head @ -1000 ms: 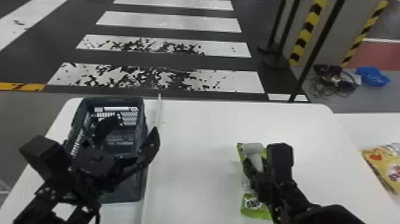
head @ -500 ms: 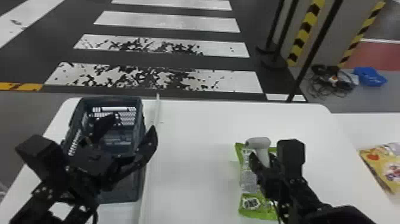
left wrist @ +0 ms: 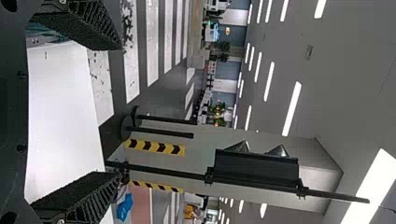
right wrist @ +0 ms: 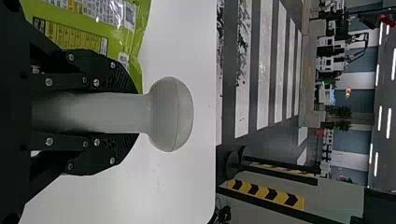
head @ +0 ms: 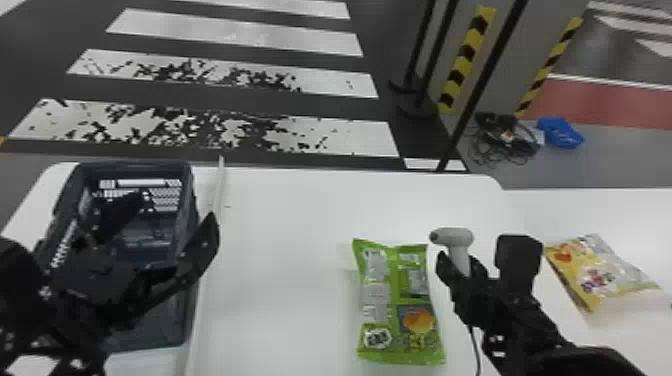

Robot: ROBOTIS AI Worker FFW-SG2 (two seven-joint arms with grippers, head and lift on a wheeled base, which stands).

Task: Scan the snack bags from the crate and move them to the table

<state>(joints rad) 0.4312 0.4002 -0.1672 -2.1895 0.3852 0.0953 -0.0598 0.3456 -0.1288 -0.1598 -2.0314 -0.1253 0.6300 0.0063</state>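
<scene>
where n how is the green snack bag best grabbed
Probably across its middle, from above, with fingers at its two long sides: the green snack bag lies flat, narrower that way. I'd approach from its left with the left gripper, since the scanner stands close on the right.

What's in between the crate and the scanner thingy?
In the head view, the green bag lies between them, with a white strip beside the crate.
</scene>
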